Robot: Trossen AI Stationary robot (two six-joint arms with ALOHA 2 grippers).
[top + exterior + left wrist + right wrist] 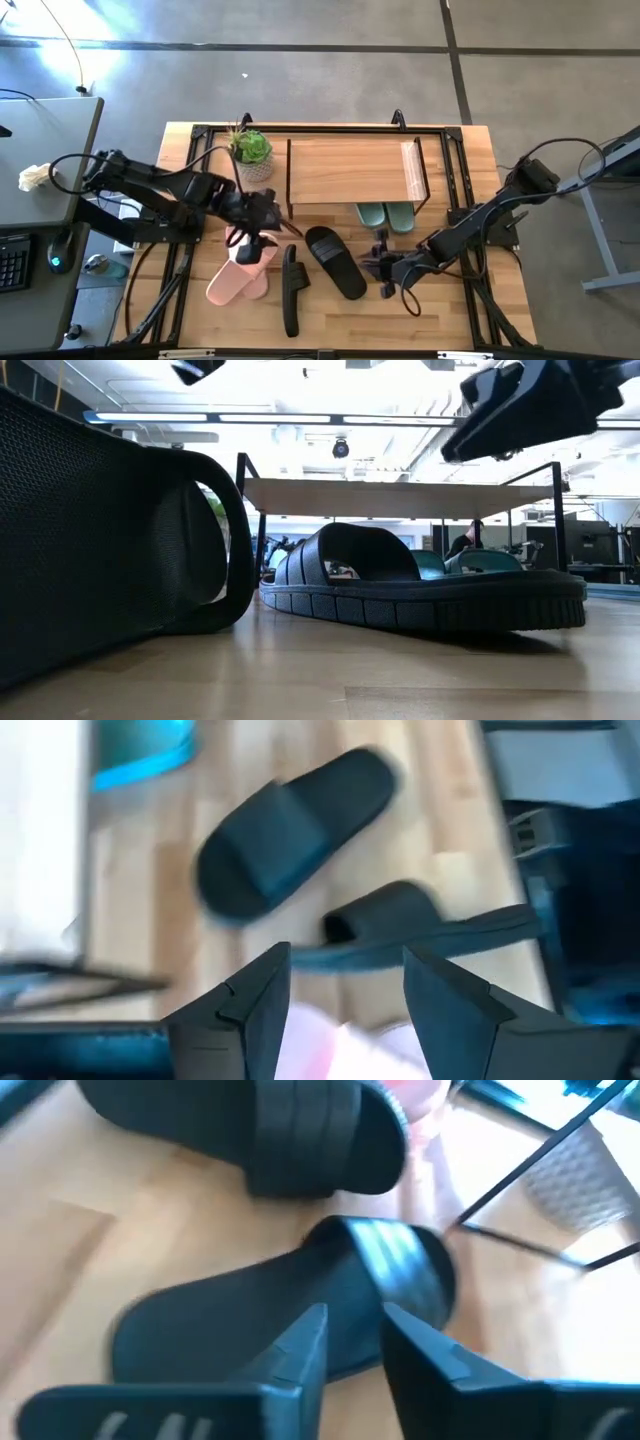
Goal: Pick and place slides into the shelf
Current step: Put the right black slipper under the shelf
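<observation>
Near the desk's (200,330) front edge, one black slide (290,290) lies on its side, long axis front-to-back; the flat black slide (335,262) runs diagonally. The spread right claw (385,268) hovers beside it (a glancing touch could spin it). The left claw (262,232), spread, hovers over the pink slides (240,275); green slides (385,215) sit under the shelf (350,170).

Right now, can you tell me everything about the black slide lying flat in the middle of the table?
The flat black slide looks like ribbed rubber with one wide strap. It lies sole-down on the wooden table, angled, in front of the shelf. Nothing grips it: the right gripper hovers beside it, fingers apart.
</observation>
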